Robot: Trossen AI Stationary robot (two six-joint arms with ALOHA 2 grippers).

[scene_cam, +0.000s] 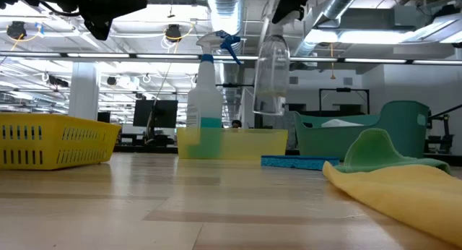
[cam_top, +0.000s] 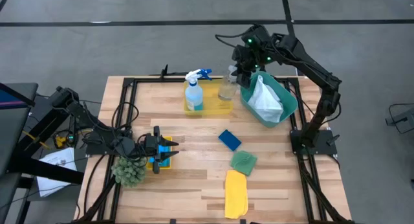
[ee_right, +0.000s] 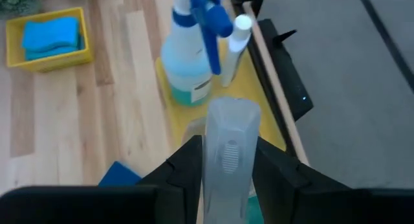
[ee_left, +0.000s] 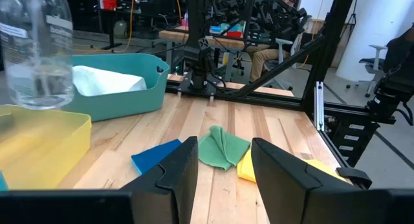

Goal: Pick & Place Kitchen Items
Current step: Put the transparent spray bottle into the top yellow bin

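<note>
Two arms worked over the wooden table (cam_top: 194,185). At the far side, the right gripper (ee_right: 226,160) had its fingers clamped on the neck of the clear bottle (scene_cam: 271,68), which hung upright in the air above the end of the yellow tray (cam_top: 208,107) nearest the teal bin (cam_top: 288,107). On that tray stood the blue-liquid spray bottle (cam_top: 193,94) with a white bottle (ee_right: 238,37) just beside it. A white cloth (cam_top: 264,100) lay bunched in the teal bin. Toward the middle of the table lay a blue sponge (cam_top: 229,140), with the green cloth (cam_top: 244,162) near it and the yellow cloth (cam_top: 236,193) touching the green one on the near side. The left gripper (ee_left: 223,169) hovered above a small yellow basket (cam_top: 169,141) holding blue sponges (ee_right: 49,35), its fingers parted and gripping nothing, and the spiky green ball (cam_top: 129,171) sat just beside that basket.
</note>
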